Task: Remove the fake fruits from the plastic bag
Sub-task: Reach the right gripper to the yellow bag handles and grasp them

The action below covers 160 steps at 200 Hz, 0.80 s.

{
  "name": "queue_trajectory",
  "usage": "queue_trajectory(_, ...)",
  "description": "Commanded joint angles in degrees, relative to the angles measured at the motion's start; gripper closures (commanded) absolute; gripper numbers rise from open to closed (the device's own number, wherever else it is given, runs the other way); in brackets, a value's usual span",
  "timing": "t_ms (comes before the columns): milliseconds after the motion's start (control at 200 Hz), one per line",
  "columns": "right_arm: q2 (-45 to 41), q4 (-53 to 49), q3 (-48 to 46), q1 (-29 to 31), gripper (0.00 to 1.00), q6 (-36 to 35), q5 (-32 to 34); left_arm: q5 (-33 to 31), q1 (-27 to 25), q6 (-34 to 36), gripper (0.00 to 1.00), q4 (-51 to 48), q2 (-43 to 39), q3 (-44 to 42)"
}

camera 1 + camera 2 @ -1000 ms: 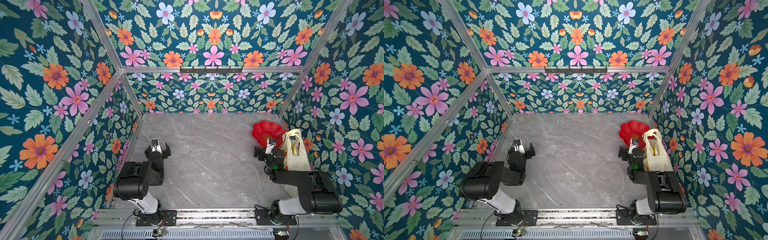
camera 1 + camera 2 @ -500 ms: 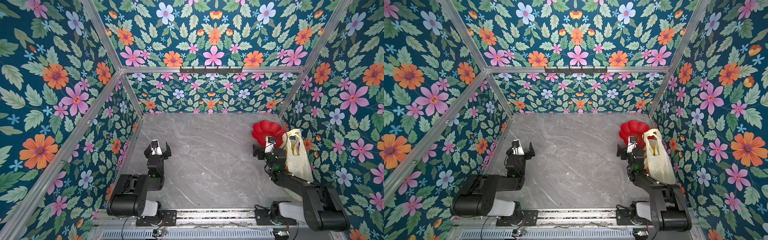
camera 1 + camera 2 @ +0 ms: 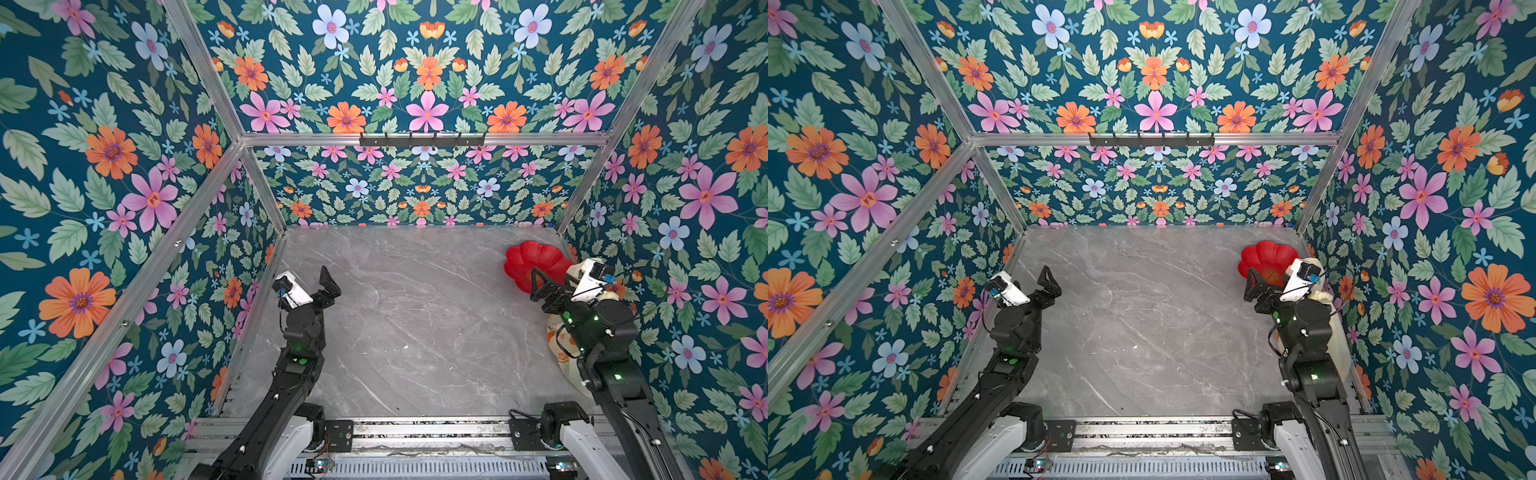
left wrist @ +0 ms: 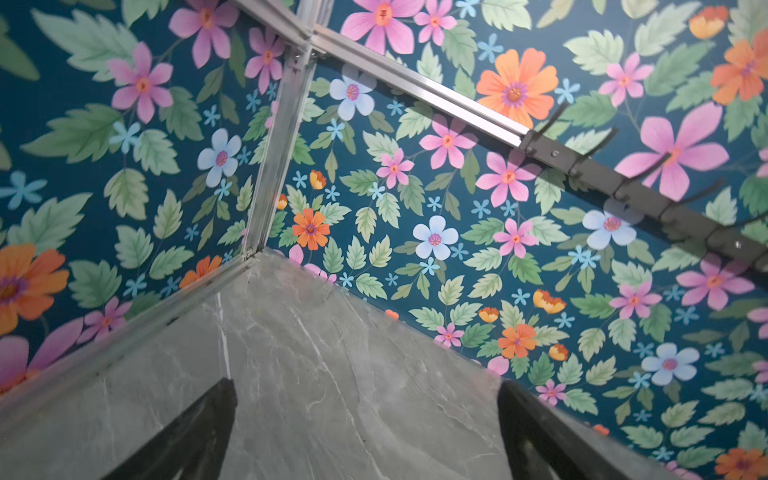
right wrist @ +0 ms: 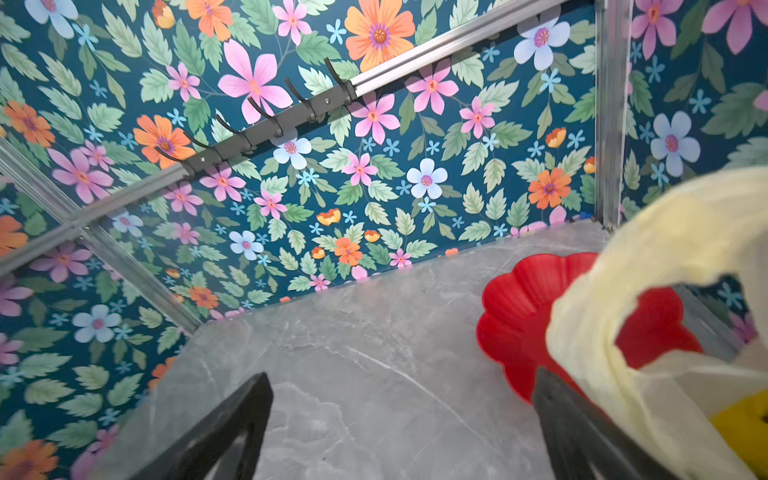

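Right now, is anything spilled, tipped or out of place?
Nothing stands out. The plastic bag sits slumped beside the red plate, something yellow showing inside; no fruit lies loose on the table. Left claw and right claw are open, empty.

**Legible markings: none**
You will find no text, number or brand name that can be read in any view. The red plate [image 3: 1262, 255] carries a small gold emblem [image 3: 1271, 274] at its centre, which is too small for you to make out. The plastic bag [image 3: 567, 368] shows orange prints, and you cannot make out any lettering on them.
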Motion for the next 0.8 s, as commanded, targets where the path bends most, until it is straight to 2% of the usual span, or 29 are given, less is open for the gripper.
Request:
queue_trajectory(0, -0.09, -17.72, 5.68, 0.04, 0.01, 5.49, -5.95, 1.9, 0.34, -6.6, 0.0, -8.94, -3.43, -1.09)
queue_trajectory(65, -0.23, -20.85, 9.09, 0.0, 0.01, 5.69, -8.61, 5.08, 0.32, -5.42, 0.0, -9.01, -4.51, -1.41)
queue_trajectory(230, 1.14, -31.81, 19.61, 0.06, 0.01, 4.63, -8.35, 8.91, 0.31, -2.75, 0.0, -12.81, -1.42, 1.03)
queue_trajectory(465, 3.03, -49.4, 28.77, -0.01, 0.01, 7.39, 7.87, 13.15, 0.34, -1.41, 0.0, -10.74, 3.61, 0.6)
queue_trajectory(620, 3.1, -51.36, 26.53, 0.05, 0.01, 9.94, 11.82, 13.6, 0.31, -1.15, 0.0, -7.87, 5.46, -0.69)
queue_trajectory(795, 6.01, -46.36, 24.9, 0.05, 0.01, 9.23, 12.77, 14.83, 0.33, -1.1, 0.0, -6.19, 6.47, -1.98)
